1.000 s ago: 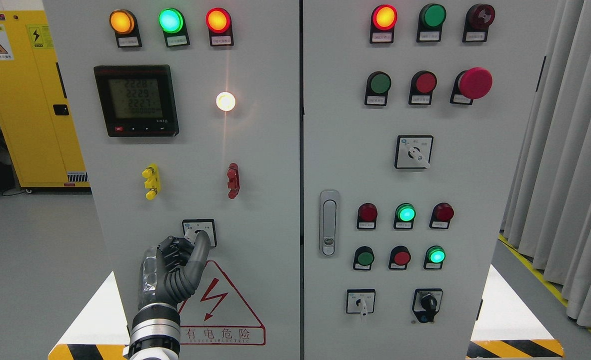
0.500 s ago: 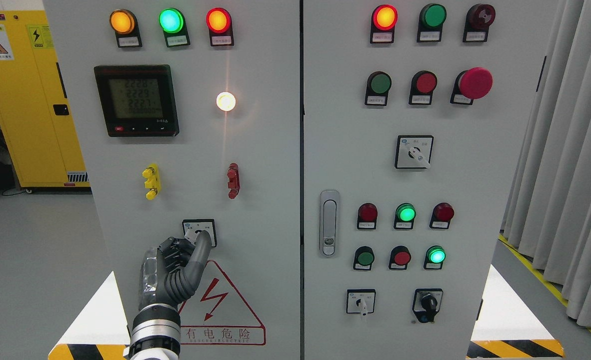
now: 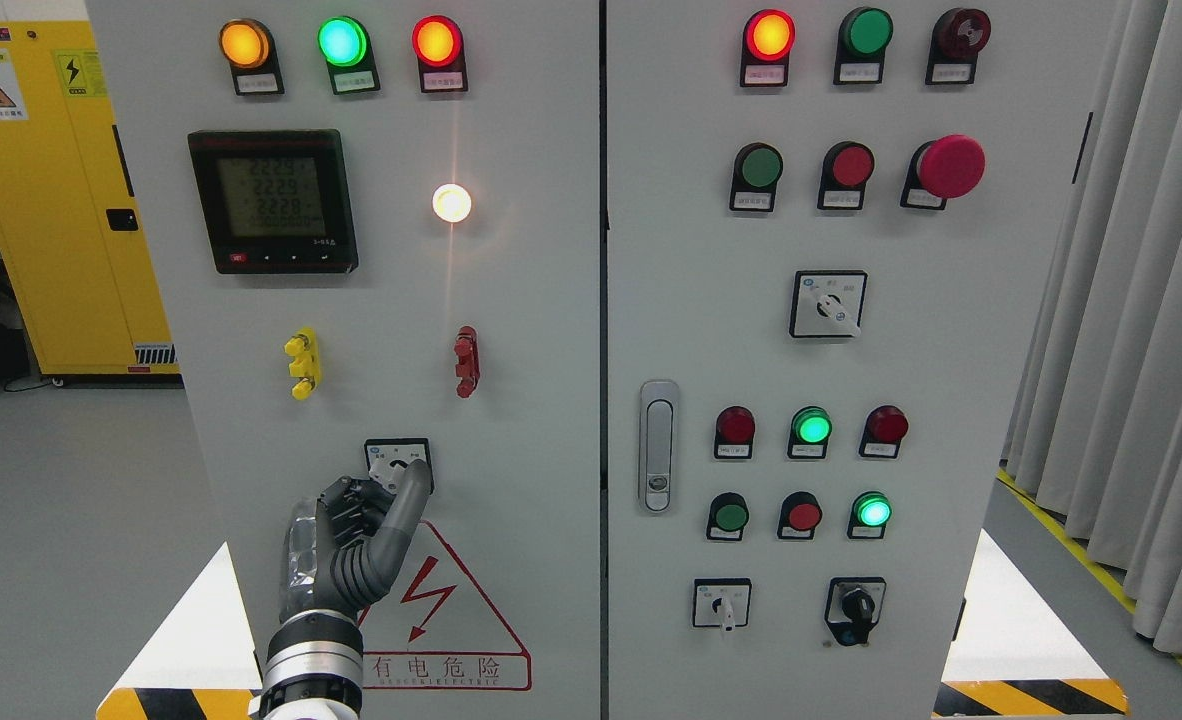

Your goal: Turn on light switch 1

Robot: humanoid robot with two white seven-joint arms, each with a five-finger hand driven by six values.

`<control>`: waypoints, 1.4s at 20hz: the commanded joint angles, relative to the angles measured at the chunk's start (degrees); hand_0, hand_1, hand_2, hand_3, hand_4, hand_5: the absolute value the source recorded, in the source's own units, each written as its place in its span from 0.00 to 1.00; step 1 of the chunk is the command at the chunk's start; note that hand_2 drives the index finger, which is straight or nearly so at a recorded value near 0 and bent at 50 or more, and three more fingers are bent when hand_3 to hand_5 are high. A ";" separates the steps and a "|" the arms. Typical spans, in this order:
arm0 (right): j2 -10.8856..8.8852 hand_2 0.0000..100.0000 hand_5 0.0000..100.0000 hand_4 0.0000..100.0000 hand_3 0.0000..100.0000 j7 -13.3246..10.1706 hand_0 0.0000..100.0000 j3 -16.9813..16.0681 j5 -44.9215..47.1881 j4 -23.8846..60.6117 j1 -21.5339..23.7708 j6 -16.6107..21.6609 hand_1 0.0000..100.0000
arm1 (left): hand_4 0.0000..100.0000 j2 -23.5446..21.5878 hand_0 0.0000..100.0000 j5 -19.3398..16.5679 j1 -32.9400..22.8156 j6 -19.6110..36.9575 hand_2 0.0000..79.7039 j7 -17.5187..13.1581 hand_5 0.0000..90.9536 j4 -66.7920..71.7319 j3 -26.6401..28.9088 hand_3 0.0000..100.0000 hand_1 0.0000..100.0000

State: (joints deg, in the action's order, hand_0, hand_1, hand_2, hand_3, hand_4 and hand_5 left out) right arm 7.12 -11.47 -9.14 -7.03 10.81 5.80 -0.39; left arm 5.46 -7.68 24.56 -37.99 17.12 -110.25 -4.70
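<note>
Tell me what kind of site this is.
Likely an industrial electrical room or training lab: a grey control cabinet with indicator lamps, a digital power meter, and a yellow safety cabinet behind.

Left hand [image 3: 356, 535] fingers [image 3: 409, 492] on switch [image 3: 398, 464]

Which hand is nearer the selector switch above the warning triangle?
Left. The left hand is at the selector switch, fingers curled on its knob. The right hand is out of view.
</note>
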 commanded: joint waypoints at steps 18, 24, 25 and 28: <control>0.00 0.04 0.00 0.00 0.00 0.05 0.00 0.00 0.00 0.00 0.00 -0.05 0.50 | 0.83 0.96 0.24 3.45 -16.63 17.05 0.80 2.39 0.87 -1.55 1.27 0.97 0.22; 0.00 0.04 0.00 0.00 0.00 0.05 0.00 0.00 0.00 0.00 0.00 -0.05 0.50 | 0.88 -0.71 0.34 9.61 -31.13 29.53 0.81 -2.26 0.87 1.25 3.64 0.96 0.13; 0.00 0.04 0.00 0.00 0.00 0.05 0.00 0.00 0.00 0.00 0.00 -0.05 0.50 | 0.88 -1.06 0.35 9.78 -33.33 31.38 0.79 -2.87 0.84 2.31 4.08 0.95 0.11; 0.00 0.04 0.00 0.00 0.00 0.05 0.00 0.00 0.00 0.00 0.00 -0.05 0.50 | 0.88 -2.90 0.35 10.22 -38.96 39.71 0.78 -5.59 0.82 8.88 5.93 0.97 0.10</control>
State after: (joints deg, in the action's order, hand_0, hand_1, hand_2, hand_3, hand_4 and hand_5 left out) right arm 7.12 -11.47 -9.14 -7.03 10.81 5.80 -0.39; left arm 5.18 0.12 -3.71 -4.67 13.71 -109.26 -2.32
